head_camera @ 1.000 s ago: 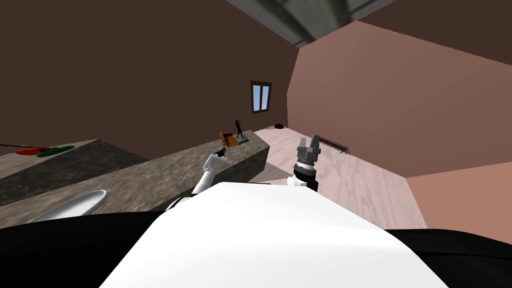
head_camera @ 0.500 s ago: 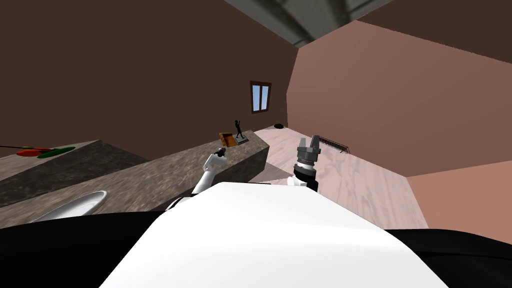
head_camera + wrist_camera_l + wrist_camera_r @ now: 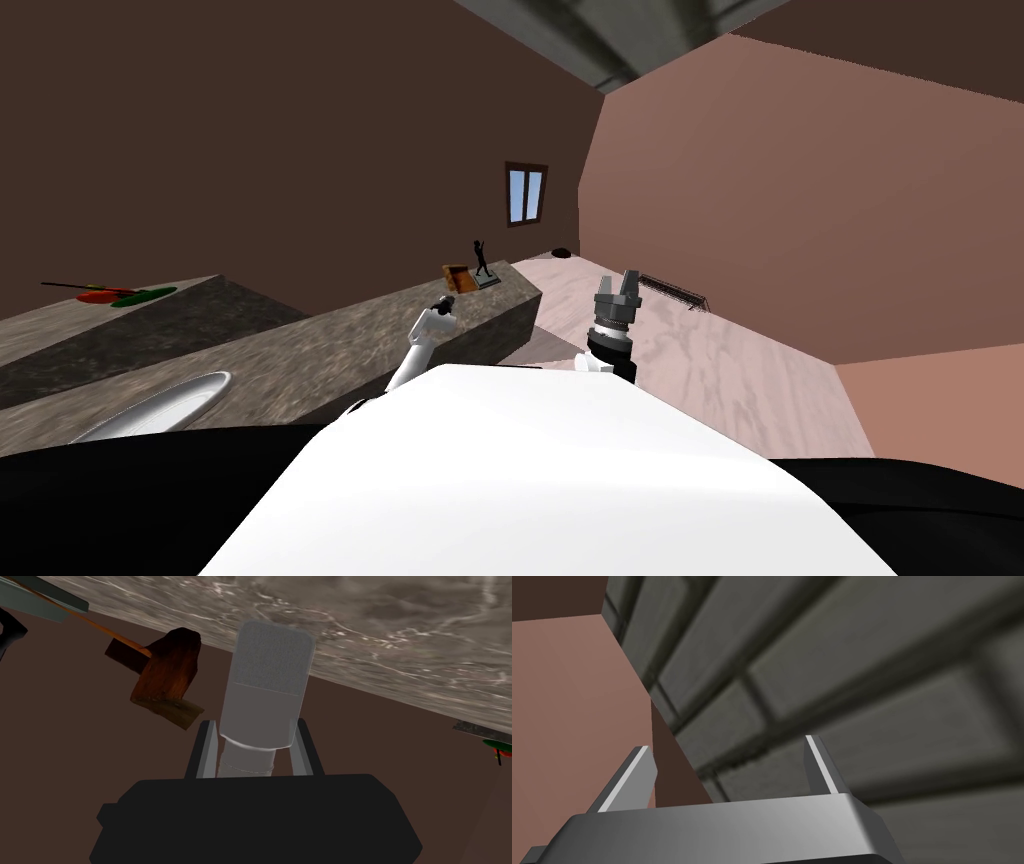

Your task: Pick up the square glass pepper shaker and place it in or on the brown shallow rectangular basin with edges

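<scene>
Left gripper (image 3: 255, 726) jaws clamped on grey square-sided pepper shaker (image 3: 267, 683), near brown shallow basin (image 3: 167, 676) on mottled stone surface (image 3: 400, 631). Right gripper (image 3: 727, 743) jaws apart.

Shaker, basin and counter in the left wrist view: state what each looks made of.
Shaker: see-through grey with a faintly speckled end, more like glass than plastic or metal. Basin: probably wood, with brown streaked grain, dark-stained. Counter: stone-like, perhaps marble, grey-brown with pale veins.

No readable text, labels, brands, numbers or signs on anything in view.
</scene>
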{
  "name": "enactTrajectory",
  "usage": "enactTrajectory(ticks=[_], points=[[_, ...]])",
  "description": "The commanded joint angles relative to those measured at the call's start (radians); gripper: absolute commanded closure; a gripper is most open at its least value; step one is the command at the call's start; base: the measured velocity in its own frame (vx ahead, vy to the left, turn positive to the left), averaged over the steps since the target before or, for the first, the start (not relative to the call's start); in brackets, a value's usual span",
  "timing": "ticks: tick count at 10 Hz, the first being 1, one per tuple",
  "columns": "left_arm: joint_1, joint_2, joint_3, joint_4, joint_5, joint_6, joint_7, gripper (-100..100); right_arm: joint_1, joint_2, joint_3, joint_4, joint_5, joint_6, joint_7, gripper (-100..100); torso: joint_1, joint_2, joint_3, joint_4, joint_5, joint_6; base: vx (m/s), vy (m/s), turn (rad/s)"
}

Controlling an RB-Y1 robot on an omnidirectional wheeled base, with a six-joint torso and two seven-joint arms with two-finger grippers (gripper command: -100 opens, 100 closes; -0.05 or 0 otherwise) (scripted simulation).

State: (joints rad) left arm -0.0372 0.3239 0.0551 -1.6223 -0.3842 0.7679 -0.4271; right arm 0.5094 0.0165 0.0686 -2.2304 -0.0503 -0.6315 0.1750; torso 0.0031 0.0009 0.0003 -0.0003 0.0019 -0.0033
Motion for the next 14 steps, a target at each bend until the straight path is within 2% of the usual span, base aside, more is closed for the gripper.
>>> enactTrajectory(ticks=[1,2,3,4,5,7,8,9,14], points=[[0.011,-0.012,-0.011,-0.029,-0.007,0.015,-0.005,100,0.000,0.000,0.000,0.000,0.000,0.000,0.000,0,0.000,0.000,0.000,0.000,0.000,0.000,0.008,0.009,0.059],[0.024,-0.021,-0.021,-0.059,-0.012,0.029,-0.010,100,0.000,0.000,0.000,0.000,0.000,0.000,0.000,0,0.000,0.000,0.000,0.000,0.000,0.000,0.008,0.010,0.068],[0.015,-0.016,-0.015,-0.038,-0.011,0.018,-0.005,100,0.000,0.000,0.000,0.000,0.000,0.000,0.000,0,0.000,0.000,0.000,0.000,0.000,0.000,0.003,0.002,0.014],[0.017,-0.017,-0.016,-0.040,-0.011,0.020,-0.006,0,0.000,0.000,0.000,0.000,0.000,0.000,0.000,0,0.000,0.000,0.000,0.000,0.000,0.001,0.000,0.000,0.000],[-0.008,0.008,0.014,-0.022,-0.017,-0.001,0.017,100,0.000,0.000,0.000,0.000,0.000,0.000,0.000,0,0.000,0.000,0.000,0.000,0.000,0.001,-0.038,-0.077,-0.059],[-0.038,0.050,0.066,0.005,-0.022,-0.009,0.034,100,0.000,0.000,0.000,0.000,0.000,0.000,0.000,0,-0.009,0.003,0.002,0.002,-0.002,0.001,-0.031,-0.146,-0.083],[-0.038,0.050,0.066,0.005,-0.022,-0.009,0.034,100,0.000,0.000,0.000,0.000,0.000,0.000,0.000,0,-0.010,0.003,0.002,0.002,-0.003,0.001,0.015,-0.095,-0.038],[-0.057,0.076,0.100,0.022,-0.022,-0.007,0.039,100,0.000,0.000,0.000,0.000,0.000,0.000,0.000,0,-0.008,0.001,0.001,0.001,-0.002,0.001,0.023,-0.061,-0.130],[-0.112,0.149,0.200,0.084,-0.011,0.023,0.032,100,0.000,0.000,0.000,0.000,0.000,0.000,0.000,0,0.002,-0.002,-0.001,0.000,0.000,0.000,0.017,0.008,-0.164]])
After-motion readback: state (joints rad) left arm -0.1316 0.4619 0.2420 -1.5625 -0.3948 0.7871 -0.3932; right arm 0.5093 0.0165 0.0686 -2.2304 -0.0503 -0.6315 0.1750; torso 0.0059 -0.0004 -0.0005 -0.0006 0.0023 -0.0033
